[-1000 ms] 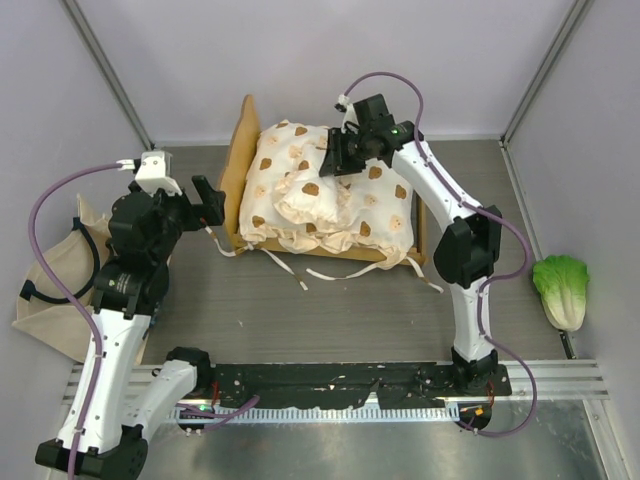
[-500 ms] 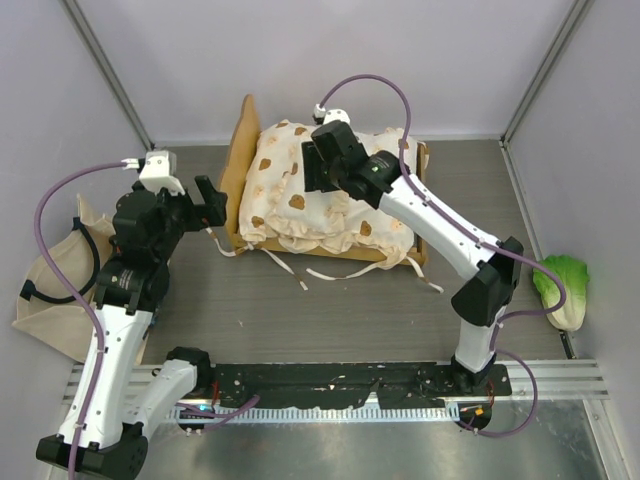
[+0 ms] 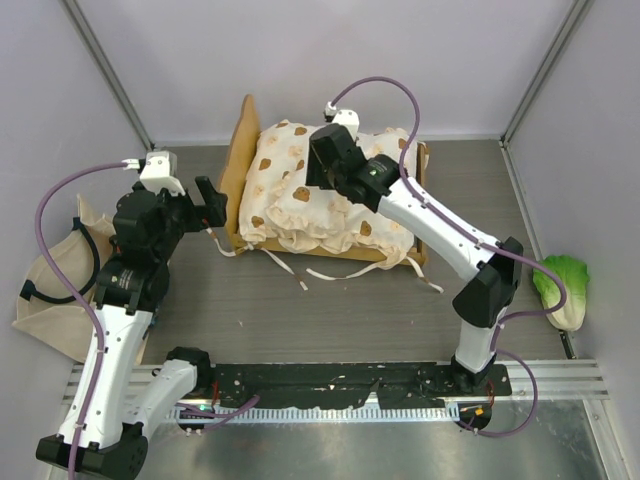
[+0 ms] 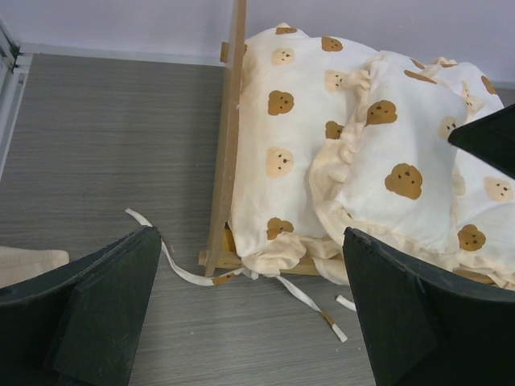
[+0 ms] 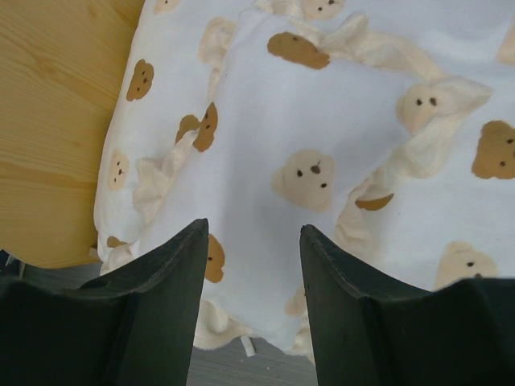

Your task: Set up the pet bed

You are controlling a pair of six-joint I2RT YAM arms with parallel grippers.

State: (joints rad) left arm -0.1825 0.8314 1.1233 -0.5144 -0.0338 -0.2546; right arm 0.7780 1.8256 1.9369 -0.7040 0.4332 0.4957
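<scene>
Right wrist view: right gripper (image 5: 253, 233) spread, empty, above the cushion (image 5: 322, 104); left gripper (image 4: 249, 237) spread wide, beside the pet bed (image 4: 225, 145).

Cream cushion (image 3: 300, 205) printed with brown and tan bear faces; light-wood bed (image 3: 237, 150); grey wood-grain table (image 3: 330, 310); green lettuce (image 3: 562, 285) right; black-handled beige tote (image 3: 50, 305) left.
</scene>
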